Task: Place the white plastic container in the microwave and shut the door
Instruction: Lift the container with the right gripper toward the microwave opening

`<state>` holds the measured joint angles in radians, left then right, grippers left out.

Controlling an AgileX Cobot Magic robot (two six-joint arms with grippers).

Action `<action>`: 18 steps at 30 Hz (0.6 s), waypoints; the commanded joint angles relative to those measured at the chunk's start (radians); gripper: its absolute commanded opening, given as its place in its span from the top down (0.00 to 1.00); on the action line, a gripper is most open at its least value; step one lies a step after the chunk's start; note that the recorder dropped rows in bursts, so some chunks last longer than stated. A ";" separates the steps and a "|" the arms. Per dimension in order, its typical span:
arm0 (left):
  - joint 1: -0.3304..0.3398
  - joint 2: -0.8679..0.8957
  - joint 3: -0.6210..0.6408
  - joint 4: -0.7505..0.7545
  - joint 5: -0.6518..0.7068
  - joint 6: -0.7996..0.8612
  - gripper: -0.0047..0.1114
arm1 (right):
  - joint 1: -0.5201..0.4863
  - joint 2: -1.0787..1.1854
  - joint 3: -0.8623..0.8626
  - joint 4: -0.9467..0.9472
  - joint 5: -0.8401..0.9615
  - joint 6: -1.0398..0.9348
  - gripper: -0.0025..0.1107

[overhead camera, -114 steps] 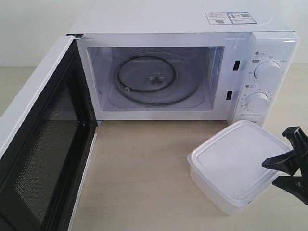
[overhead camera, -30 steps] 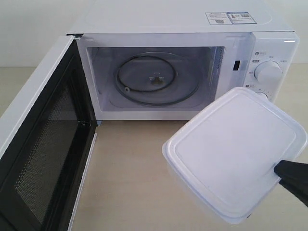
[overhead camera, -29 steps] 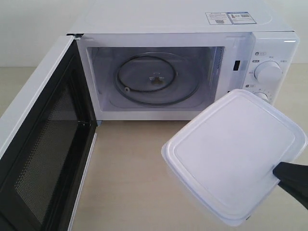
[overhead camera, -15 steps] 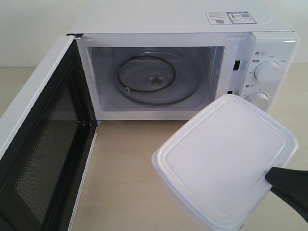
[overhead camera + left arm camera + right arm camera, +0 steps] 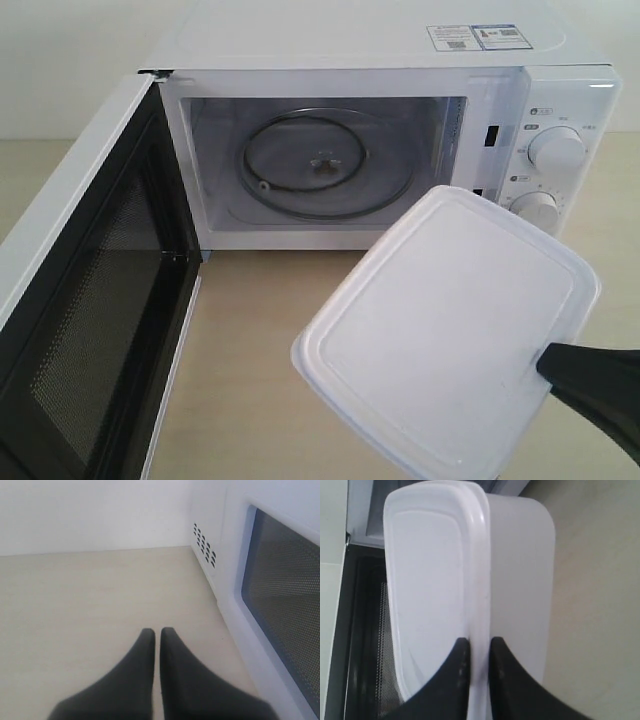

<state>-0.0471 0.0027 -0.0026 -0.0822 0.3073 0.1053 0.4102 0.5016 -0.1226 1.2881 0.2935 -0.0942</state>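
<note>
Tilted white rectangular lidded plastic box is pinched only at its rim by the closed right claw, so slip or lid pop-off is risked.

white plastic container lifted off table, carried left by right pincer

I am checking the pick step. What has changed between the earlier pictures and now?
The right gripper closed its fingers on the rim of the white plastic container, lifted it off the table and carried it leftward in the exterior view. The microwave did not move, its door stays wide open, and the turntable is still empty.
</note>
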 commanded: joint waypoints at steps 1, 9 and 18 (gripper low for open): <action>0.003 -0.003 0.003 -0.008 -0.002 -0.008 0.92 | 0.055 0.000 -0.010 -0.162 -0.120 0.249 0.98; 0.003 -0.003 0.003 -0.008 -0.002 -0.008 0.92 | 0.183 0.000 0.010 -0.847 -0.244 0.999 0.98; 0.003 -0.003 0.003 -0.008 -0.002 -0.008 0.92 | 0.309 0.000 0.061 -1.116 -0.358 1.319 0.98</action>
<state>-0.0471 0.0027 -0.0026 -0.0822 0.3073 0.1053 0.7073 0.5016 -0.0640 0.2082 -0.0106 1.1950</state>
